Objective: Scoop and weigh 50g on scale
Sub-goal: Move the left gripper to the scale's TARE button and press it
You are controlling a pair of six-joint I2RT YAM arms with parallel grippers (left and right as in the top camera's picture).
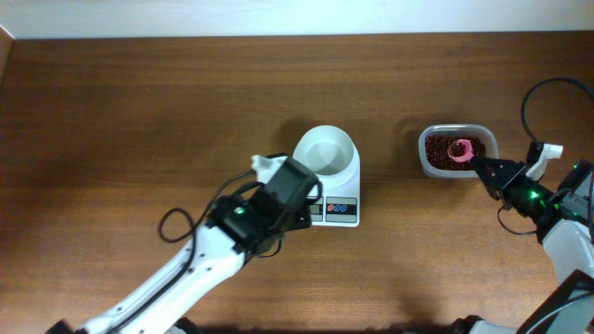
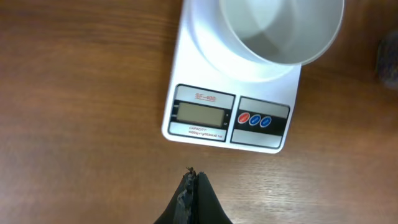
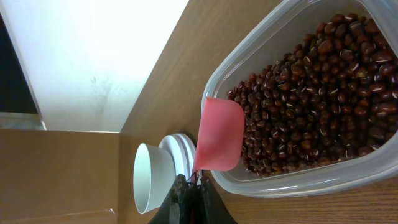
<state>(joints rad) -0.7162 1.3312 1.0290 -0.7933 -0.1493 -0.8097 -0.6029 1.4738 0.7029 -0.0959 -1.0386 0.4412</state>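
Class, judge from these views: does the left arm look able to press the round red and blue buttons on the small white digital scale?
Probably yes. The left hand, shut, is just short of the scale, with only bare wooden table between it and the buttons; nothing blocks it.

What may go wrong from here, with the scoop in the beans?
The shut left gripper hangs close before the scale; a nudge could shift it or press a button. The right gripper pinches the pink scoop by its thin end; beans may spill before the bowl.
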